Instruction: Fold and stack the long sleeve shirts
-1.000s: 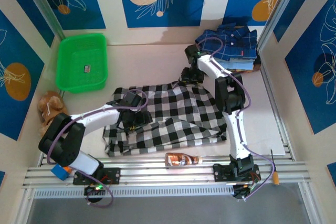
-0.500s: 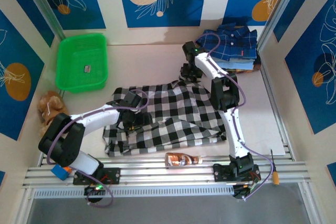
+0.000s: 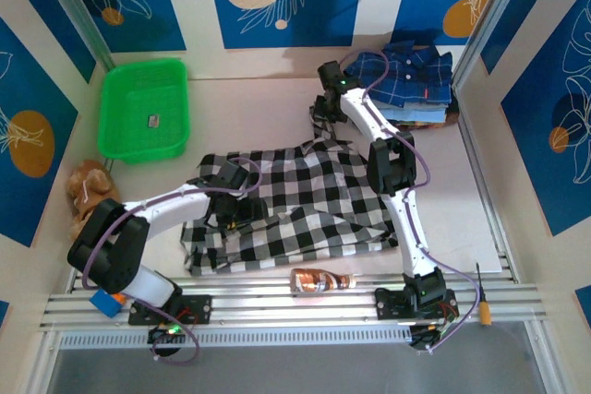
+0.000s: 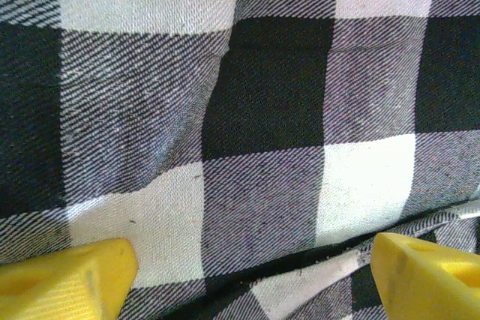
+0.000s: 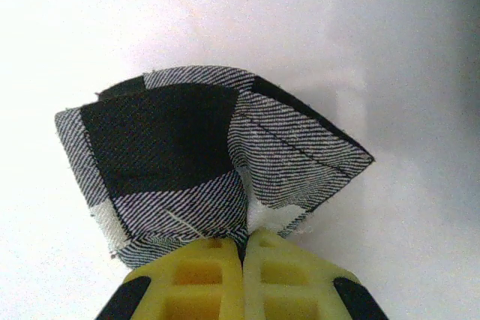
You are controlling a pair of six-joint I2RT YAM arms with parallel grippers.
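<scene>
My right end effector (image 5: pixel 244 249) pinches a corner of the checked shirt (image 3: pixel 305 200), which lies spread and unfolded on the desk (image 3: pixel 259 108). My left end effector (image 4: pixel 247 282) gapes wide over the cloth, perhaps pressing it. The folded shirts (image 3: pixel 411 80) sit stacked far right; this one isn't folded yet.

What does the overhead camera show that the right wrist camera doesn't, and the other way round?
Overhead: the checked shirt spread across the table, the green basket, the plush toy and the folded stack of shirts. Right wrist: the right gripper, yellow fingers shut on a bunched shirt corner, weave visible. Both: the black-and-white checked shirt.
</scene>
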